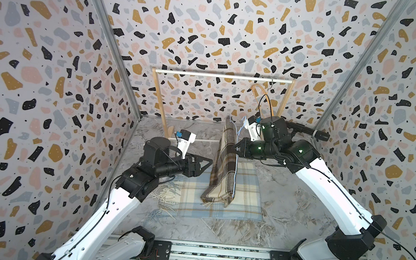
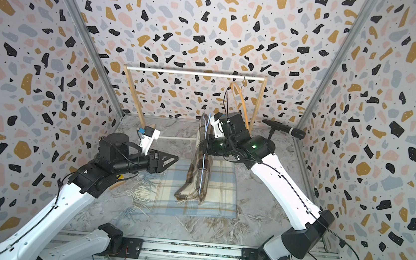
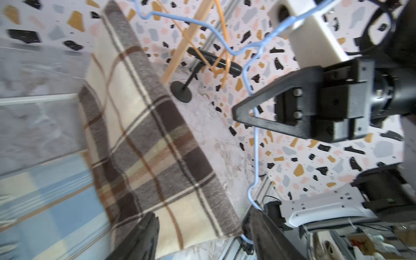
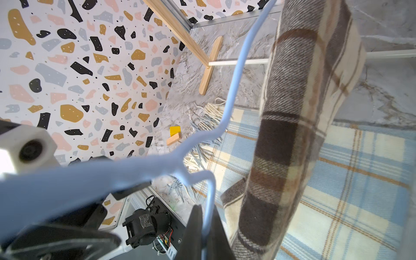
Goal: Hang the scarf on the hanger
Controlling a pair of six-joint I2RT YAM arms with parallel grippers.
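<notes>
Grips blue hanger [image 1: 236, 164] w/ R gripper [image 1: 235, 149], jaws pinched tight on the wire, centre of frame in both top views. Carries brown plaid scarf [image 1: 224, 168], apparently draped over hanger's far bar, folds hanging both sides. Lower end looks to rest on blue plaid scarf [image 1: 244, 199], which lies flat on table [image 1: 286, 195]. Holds L gripper [image 1: 209, 162] just beside brown scarf, centre-left, jaws well apart, nothing in them

Step in hand, prob: pass hanger + scarf from R gripper to L
- hold steady w/ R arm till L jaws close on hanger, then open R
- keep bar level; cloth only draped, not clamped, so could slide off
- no jerks or fast wrist turns
- bring L arm in to the right first, to grip hanger

Edges/room:
- mic [image 1: 305, 131] right of centre, close behind R wrist; mind on swing
- wooden rack post [image 1: 287, 96] near too
- plenty of free rail toward upper left
- side walls well apart from both arms
</notes>
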